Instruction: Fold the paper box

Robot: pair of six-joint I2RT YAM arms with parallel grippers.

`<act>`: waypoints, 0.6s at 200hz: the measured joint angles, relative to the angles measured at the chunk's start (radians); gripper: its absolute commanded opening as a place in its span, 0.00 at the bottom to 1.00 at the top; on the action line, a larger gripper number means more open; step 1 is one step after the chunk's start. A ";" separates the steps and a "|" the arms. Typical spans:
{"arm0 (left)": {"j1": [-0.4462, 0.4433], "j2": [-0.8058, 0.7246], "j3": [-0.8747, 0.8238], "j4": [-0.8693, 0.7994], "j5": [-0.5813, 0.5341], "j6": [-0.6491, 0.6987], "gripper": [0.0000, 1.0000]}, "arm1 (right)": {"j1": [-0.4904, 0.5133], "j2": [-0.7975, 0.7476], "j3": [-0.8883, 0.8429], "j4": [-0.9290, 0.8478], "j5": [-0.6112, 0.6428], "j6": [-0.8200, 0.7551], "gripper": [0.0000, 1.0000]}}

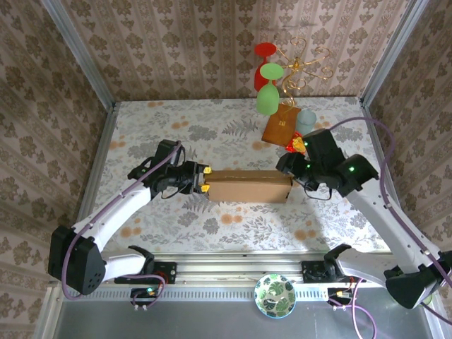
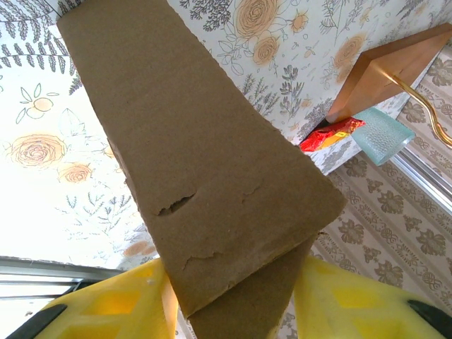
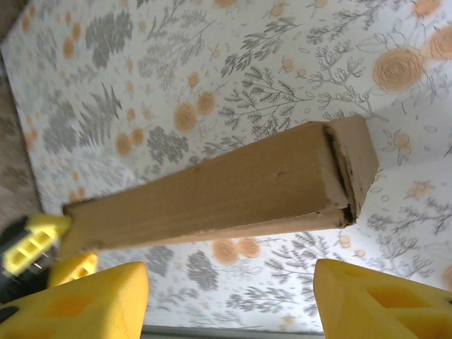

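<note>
Brown corrugated cardboard: the paper box [image 1: 251, 186], folded into a long closed bar, held up above the floral table [image 1: 176, 134]. At its left end: left gripper [image 1: 206, 179], yellow fingers partly closed and clamping the cardboard. Just off its right end: right gripper [image 3: 229, 272], fingers spread wide, holding nothing. Beyond its right end: orange-brown packet [image 1: 280, 126].

In the top view the fingertips of the right gripper [image 1: 292, 171] are hidden under its own wrist at the right end of the paper box [image 1: 251, 186], and in the left wrist view the box's near end runs off the bottom edge between the cropped fingers of the left gripper [image 2: 233, 307]
</note>
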 measured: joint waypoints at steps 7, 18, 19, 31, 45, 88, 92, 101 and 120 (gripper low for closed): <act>0.000 0.000 0.000 0.000 0.000 0.000 0.43 | -0.027 -0.010 -0.011 0.002 -0.021 0.039 0.67; 0.000 0.001 0.000 0.000 0.000 0.000 0.42 | -0.066 -0.028 -0.042 0.011 -0.056 0.109 0.70; 0.000 0.001 0.000 0.000 0.000 0.000 0.43 | -0.070 -0.031 -0.047 0.013 -0.062 0.114 0.70; 0.000 0.002 0.000 0.000 0.000 0.000 0.42 | -0.102 -0.055 -0.099 0.041 -0.101 0.187 0.72; 0.000 0.002 0.000 0.000 0.000 0.000 0.42 | -0.129 -0.080 -0.165 0.072 -0.143 0.263 0.72; 0.000 0.002 0.000 0.000 0.000 0.000 0.42 | -0.176 -0.117 -0.291 0.132 -0.224 0.391 0.64; 0.000 0.002 0.000 0.000 0.000 0.000 0.42 | -0.180 -0.119 -0.296 0.134 -0.227 0.392 0.62; 0.000 0.002 0.000 0.000 0.000 0.000 0.42 | -0.188 -0.127 -0.310 0.141 -0.235 0.405 0.59; 0.000 0.002 0.000 0.000 0.000 0.000 0.42 | -0.205 -0.141 -0.333 0.162 -0.254 0.410 0.53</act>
